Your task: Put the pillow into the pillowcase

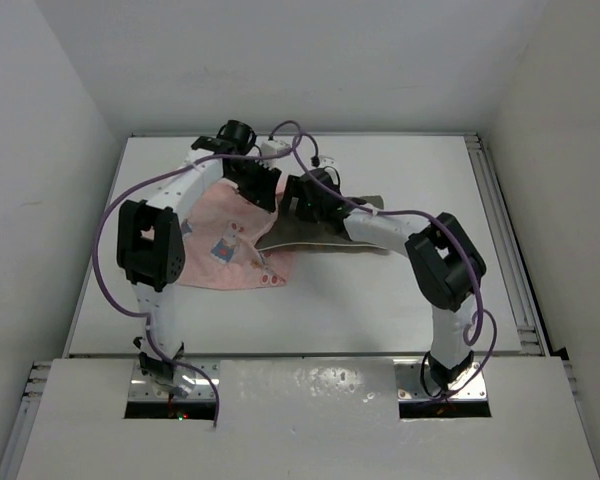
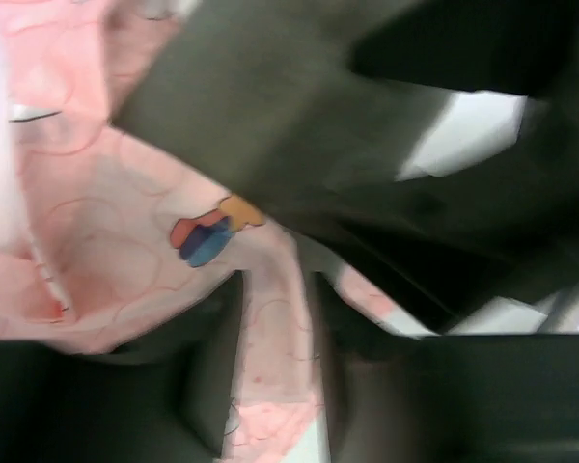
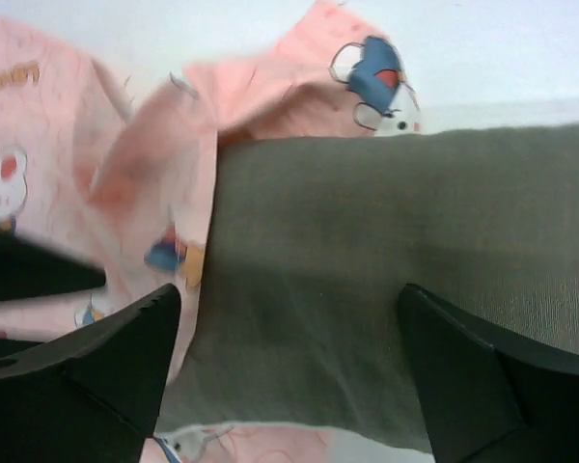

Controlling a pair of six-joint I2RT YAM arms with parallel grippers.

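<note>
Left tool (image 2: 275,294): its fingers (image 2: 207,376) stand only narrowly apart, and a strip of the pillowcase (image 2: 96,251) fills the gap between them. The view is blurred, so whether the cloth is pinched or merely lies there cannot be told. Ahead of this tool and to its right, the pillow (image 2: 270,96) lies over the pink cloth. Right tool (image 3: 288,294): its jaws are wide and grip nothing. One finger stands at each side over the pillow, whose grey cloth spans the whole gap and runs on to the tool's right. The pillowcase is bunched to the left of this tool and also shows beyond it, with a pink fold meeting the pillow's left end. In the overhead view the two tools sit close together at the far right edge of the pillowcase, where the pillow meets it. The pillowcase spreads over the counter (image 1: 380,300) on the left tool's side. The pillow's visible part projects from it on the right tool's side, partly beneath the right arm.
</note>
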